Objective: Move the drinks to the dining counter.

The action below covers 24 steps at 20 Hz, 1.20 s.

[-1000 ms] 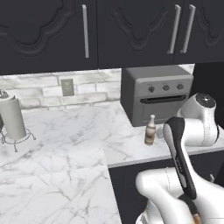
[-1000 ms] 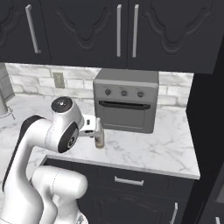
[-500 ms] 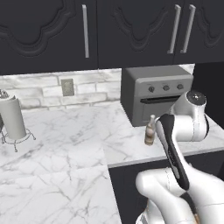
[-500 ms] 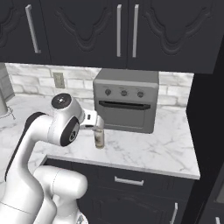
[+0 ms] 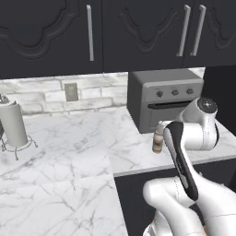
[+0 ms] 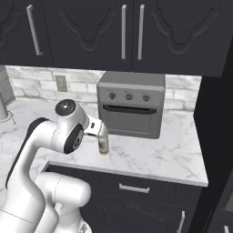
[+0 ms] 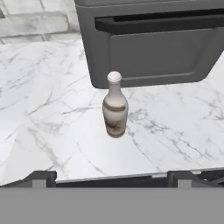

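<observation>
The arm has swung toward the cream bottle [image 7: 115,106], whose white cap the hand view shows, hand [image 7: 111,177] spread.

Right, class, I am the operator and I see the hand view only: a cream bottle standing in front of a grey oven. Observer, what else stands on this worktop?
Observer: A paper towel roll on a wire stand, far to the left of the cream bottle, near the back wall of the marble worktop.
Operator: What hangs above the toaster oven?
Observer: Over the toaster oven there are dark wall cabinets with upright silver bar handles.
Operator: And below the worktop's front edge?
Observer: A dark drawer with a short silver handle, just under the marble.
</observation>
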{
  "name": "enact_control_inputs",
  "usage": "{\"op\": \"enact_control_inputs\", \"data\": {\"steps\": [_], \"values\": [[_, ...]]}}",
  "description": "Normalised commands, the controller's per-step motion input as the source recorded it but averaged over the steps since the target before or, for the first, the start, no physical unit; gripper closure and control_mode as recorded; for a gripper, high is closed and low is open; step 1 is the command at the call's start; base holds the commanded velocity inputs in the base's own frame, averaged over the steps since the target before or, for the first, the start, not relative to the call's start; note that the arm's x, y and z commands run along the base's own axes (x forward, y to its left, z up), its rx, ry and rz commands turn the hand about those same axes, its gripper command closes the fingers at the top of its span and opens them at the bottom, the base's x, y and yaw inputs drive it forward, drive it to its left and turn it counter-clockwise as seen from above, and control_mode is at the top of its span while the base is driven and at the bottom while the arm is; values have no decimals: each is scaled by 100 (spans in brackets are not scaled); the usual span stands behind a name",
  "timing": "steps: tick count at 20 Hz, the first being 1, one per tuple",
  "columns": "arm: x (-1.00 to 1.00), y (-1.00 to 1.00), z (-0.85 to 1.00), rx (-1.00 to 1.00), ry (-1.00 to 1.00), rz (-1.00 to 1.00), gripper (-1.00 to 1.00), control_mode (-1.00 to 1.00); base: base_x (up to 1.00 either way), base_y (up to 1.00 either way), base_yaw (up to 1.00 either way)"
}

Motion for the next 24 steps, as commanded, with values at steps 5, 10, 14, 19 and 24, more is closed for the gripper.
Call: {"op": "enact_control_inputs", "data": {"steps": [5, 10, 14, 19, 24], "values": [[11, 5, -2, 0, 18, 0, -100, -100, 0, 0, 0], [31, 0, 0, 0, 14, 0, -100, -100, 0, 0, 0], [7, 0, -11, 0, 0, 0, -100, -100, 0, 0, 0], [0, 0, -33, 0, -7, 0, -100, -100, 0, 0, 0], [17, 0, -16, 0, -5, 0, -100, -100, 0, 0, 0]]}}
